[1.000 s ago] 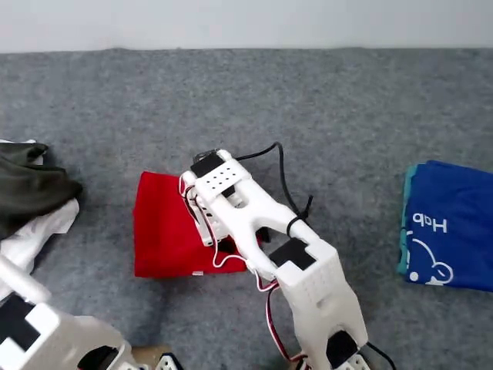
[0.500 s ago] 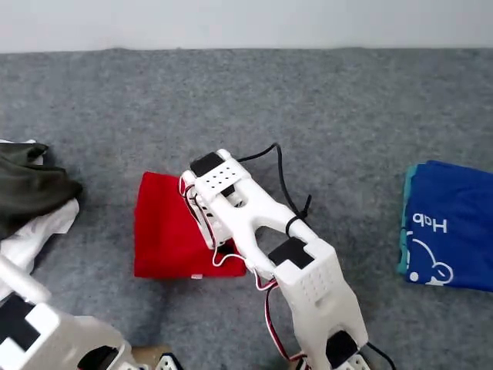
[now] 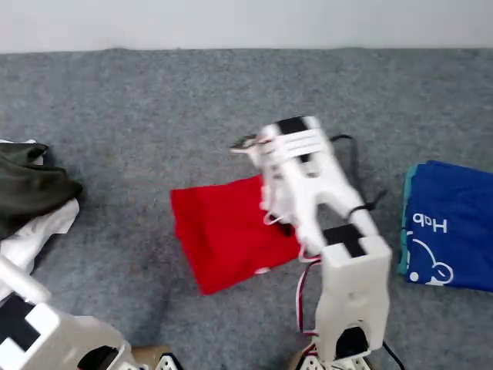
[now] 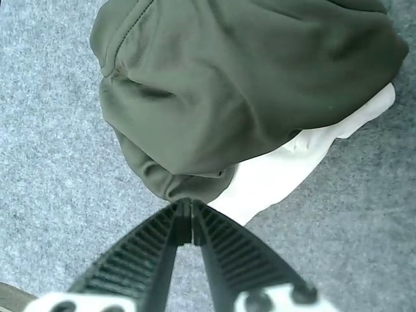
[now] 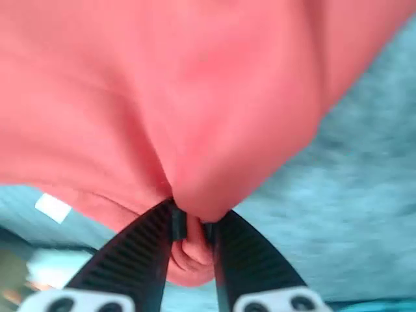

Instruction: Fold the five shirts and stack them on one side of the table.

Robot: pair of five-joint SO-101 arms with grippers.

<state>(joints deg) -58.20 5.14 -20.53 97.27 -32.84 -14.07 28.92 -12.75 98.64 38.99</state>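
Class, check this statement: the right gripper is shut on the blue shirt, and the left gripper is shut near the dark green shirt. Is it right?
Not quite. The right gripper is shut on the red shirt, not the blue shirt, which lies apart; the right wrist view shows red cloth pinched. The left gripper is indeed shut near the dark green shirt.

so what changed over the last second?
The right gripper, shut on the red shirt, swung right toward the blue shirt. It dragged the red shirt across the table with it and turned it askew. The olive shirt, the white shirt and the blue shirt stayed put.
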